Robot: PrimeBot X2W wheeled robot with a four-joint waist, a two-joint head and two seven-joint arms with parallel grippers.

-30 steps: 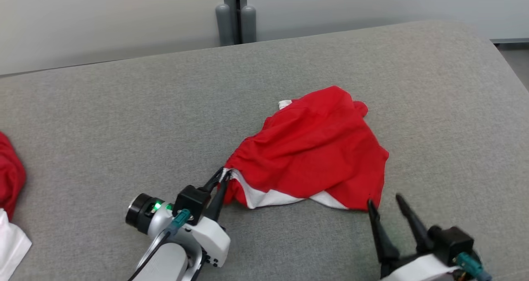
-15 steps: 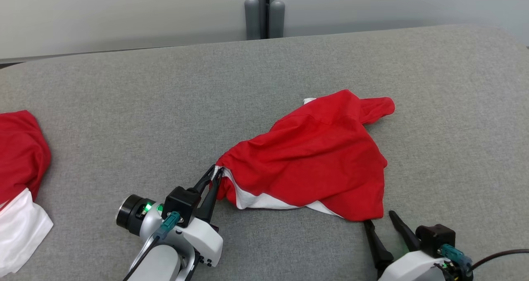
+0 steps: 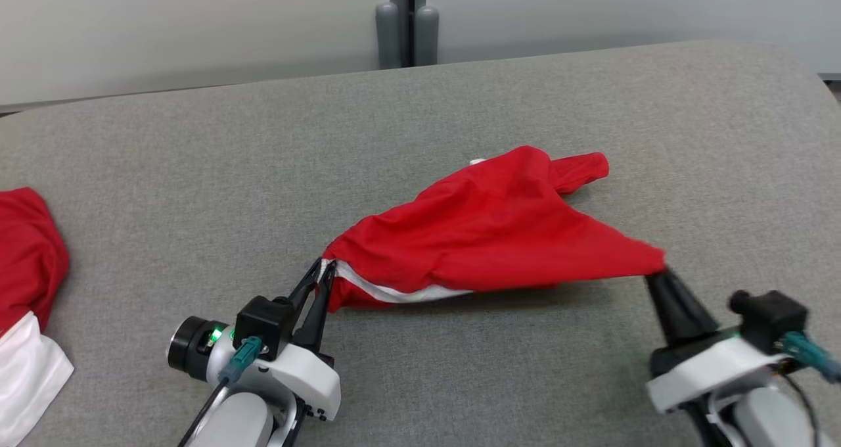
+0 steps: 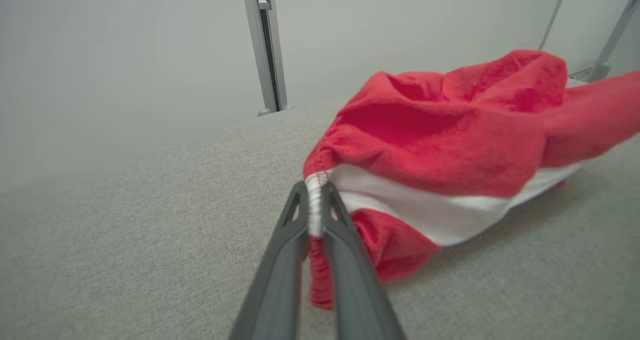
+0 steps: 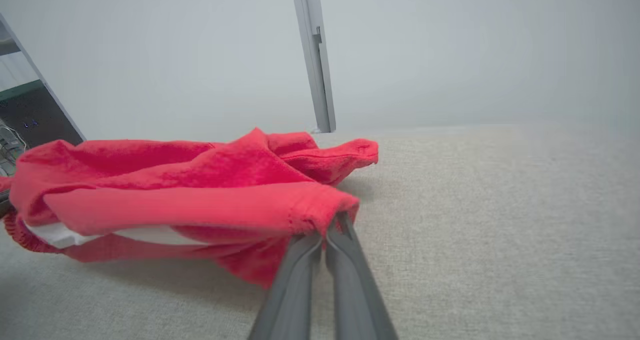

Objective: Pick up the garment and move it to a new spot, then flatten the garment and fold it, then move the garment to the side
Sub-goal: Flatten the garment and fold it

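Pinched shut on opposite ends of red garment [image 3: 499,236]: left gripper [image 3: 323,267], right gripper [image 3: 657,275]. Cloth strung between them, far part resting on grey surface [image 3: 197,171]. Best to lift both evenly, taut without tugging loose.

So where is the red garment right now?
In the head view the red garment lies on the grey surface just right of centre, stretched between the left gripper and the right gripper, each pinching an end.

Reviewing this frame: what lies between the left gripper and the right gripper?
The red garment spans the gap: the left gripper pinches its white-banded edge, the right gripper its other end. The head view shows this.
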